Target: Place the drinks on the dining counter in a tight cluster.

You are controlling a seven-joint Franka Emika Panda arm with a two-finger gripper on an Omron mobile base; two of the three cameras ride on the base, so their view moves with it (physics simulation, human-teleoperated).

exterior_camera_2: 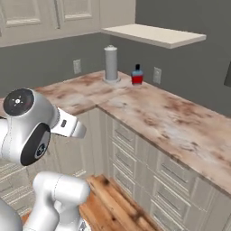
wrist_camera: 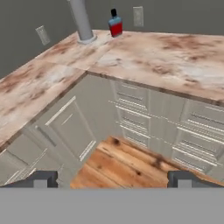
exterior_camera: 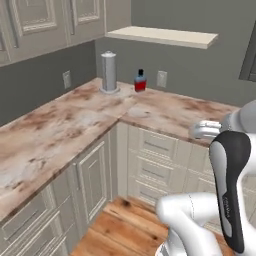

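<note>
1. Here, an L-shaped surface (exterior_camera: pixel 60 125) of brown-pink marbled stone, glossy and mottled, wraps the far corner over cream panelled drawers (wrist_camera: pixel 131 109).
2. The small red-and-blue container (exterior_camera: pixel 140 81), squat with a dark narrow top, stands on the surface in the far corner, against the grey wall.
3. Just to its left, close but apart, rises a tall grey cylinder (exterior_camera: pixel 108 71), smooth, on a round flared base.
4. A flat pale shelf (exterior_camera: pixel 162 36) juts from the wall above the container.
5. The tool (wrist_camera: pixel 111 179) hangs over the reddish wooden plank floor (wrist_camera: pixel 118 166), its two dark blocky tips set wide apart and holding nothing, well short of the container.
</note>
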